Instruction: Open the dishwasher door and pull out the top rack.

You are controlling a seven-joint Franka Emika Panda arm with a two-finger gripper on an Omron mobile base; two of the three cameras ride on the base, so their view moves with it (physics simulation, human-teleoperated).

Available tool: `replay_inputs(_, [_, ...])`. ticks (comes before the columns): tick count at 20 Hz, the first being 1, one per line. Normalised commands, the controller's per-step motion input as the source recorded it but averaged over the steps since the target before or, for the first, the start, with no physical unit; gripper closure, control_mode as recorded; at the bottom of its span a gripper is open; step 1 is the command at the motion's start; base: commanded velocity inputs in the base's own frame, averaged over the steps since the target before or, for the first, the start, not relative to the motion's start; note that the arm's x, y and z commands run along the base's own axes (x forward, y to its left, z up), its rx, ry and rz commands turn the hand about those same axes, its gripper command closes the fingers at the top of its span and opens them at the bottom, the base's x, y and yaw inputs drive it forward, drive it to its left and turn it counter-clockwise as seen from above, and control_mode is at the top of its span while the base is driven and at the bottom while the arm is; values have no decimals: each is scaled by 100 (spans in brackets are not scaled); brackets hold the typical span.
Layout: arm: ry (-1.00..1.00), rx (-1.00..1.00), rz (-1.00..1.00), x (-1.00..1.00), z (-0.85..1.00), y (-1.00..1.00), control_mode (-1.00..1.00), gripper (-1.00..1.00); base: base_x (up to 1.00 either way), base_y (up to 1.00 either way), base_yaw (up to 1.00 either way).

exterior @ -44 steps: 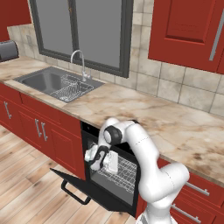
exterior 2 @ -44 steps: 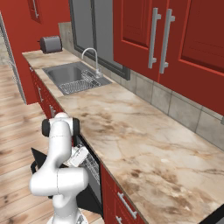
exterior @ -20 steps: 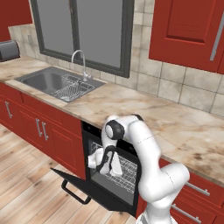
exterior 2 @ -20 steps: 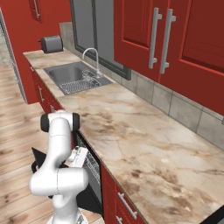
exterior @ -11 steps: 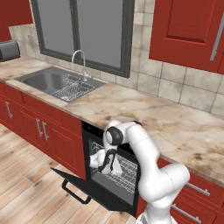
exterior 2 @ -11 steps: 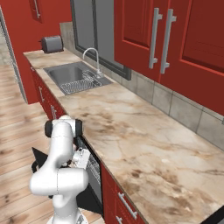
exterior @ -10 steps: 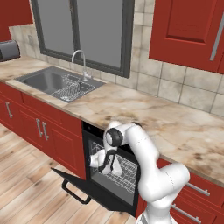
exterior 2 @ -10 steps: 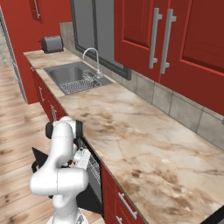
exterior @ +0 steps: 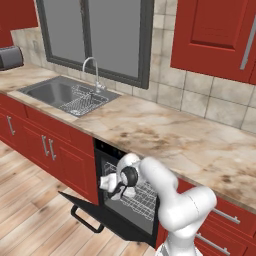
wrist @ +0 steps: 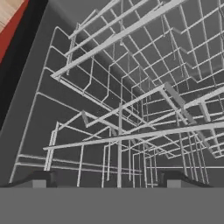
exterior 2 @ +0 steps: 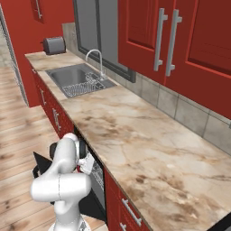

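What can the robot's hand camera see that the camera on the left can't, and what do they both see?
The hand view alone looks close into the dishwasher: the thin wires of the top rack cross right in front of the gripper, whose two dark fingers stand wide apart with a wire between them.

The left base view alone takes in the kitchen: the sink, the faucet, the toaster, the marble counter and the dishwasher door lying open.

Both see the pale wire rack inside the dishwasher.
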Motion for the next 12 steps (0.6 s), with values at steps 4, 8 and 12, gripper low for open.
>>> replay_inputs(4, [-9,-10,-1,66,0,0,-100,-100,0,0,0])
replay_inputs(8, [-18,-14,-6,34,0,-6,-100,-100,0,0,0])
replay_inputs(12, [-14,-17,-9,50,-14,-5,-100,-100,0,0,0])
